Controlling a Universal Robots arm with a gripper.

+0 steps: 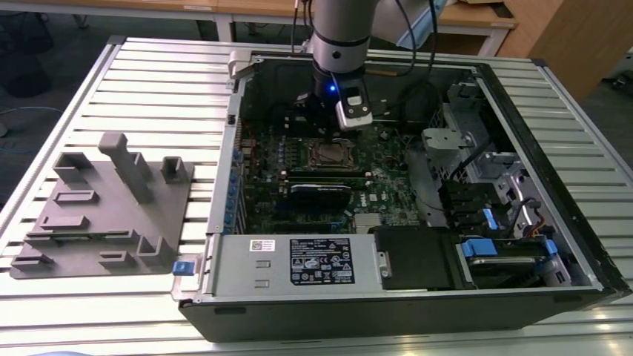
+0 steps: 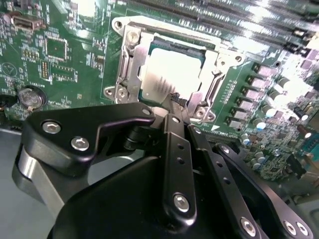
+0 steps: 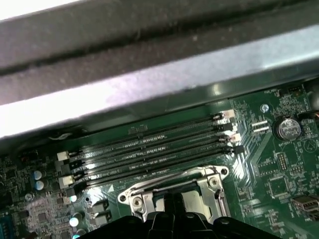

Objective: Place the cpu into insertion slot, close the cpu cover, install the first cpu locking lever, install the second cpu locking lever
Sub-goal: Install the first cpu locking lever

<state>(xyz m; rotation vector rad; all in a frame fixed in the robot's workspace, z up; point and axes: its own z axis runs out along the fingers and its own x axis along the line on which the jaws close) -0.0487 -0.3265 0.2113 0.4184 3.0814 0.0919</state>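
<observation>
Jaws of the gripper point(image 2: 174, 102) pressed together, tips touching the near edge of the cpu point(image 2: 172, 72) seated in the insertion slot point(image 2: 169, 74), cpu cover point(image 2: 164, 37) down around it.

You get even, fairly flat light in the exterior view, though the inside of the open computer case point(image 1: 416, 185) sits in shadow and looks murky. In the second wrist view the cpu point(image 2: 172, 74) is blown out by glare, nearly white, and the green board point(image 2: 60, 55) flares toward one corner too (the gripper point(image 2: 174, 102) up close stays sharp but dark). In the first wrist view the case wall point(image 3: 149, 74) is smeared and blurry, while the memory slots point(image 3: 149, 147) stay reasonably crisp.
</observation>
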